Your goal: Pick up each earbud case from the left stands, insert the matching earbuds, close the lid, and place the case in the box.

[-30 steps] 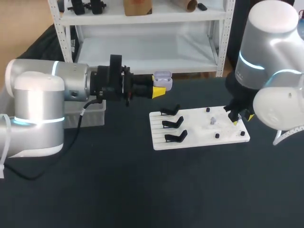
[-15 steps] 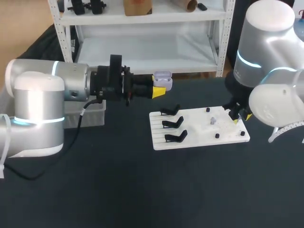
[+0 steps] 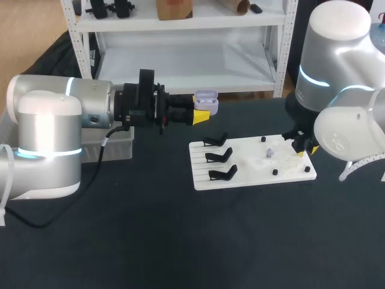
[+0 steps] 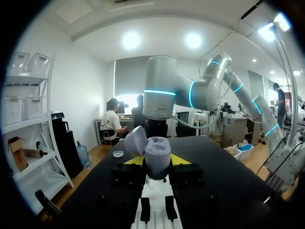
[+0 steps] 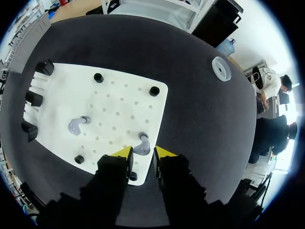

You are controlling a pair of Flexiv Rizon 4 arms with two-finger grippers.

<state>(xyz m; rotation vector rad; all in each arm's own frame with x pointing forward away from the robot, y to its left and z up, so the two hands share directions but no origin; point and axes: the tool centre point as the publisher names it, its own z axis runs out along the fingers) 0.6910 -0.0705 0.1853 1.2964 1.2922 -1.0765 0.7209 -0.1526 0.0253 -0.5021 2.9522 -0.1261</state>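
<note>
Over the dark tabletop (image 3: 120, 229), the left tool (image 3: 201, 114) has stayed still, clamped on the open case (image 3: 206, 100) and holding it aloft beyond the white board (image 3: 252, 174). The right tool (image 5: 140, 153), fingers apart, has edged sideways over an earbud (image 5: 141, 144), probably lining up a pick. No writing is readable.

Landmark: the board (image 3: 252, 162).
- Three stands (image 3: 218, 158) are set in a row on the board's left part.
- A first earbud (image 5: 77, 125) is laid near the board's middle.
- A second earbud (image 5: 142, 144) is laid at the board's right edge, just ahead of the right gripper (image 5: 143, 152).
- The case (image 3: 206, 100) is held in the left gripper (image 3: 201, 115), behind the board's left end and above the table.
- The box (image 3: 120, 147) is placed well left of the board.
</note>
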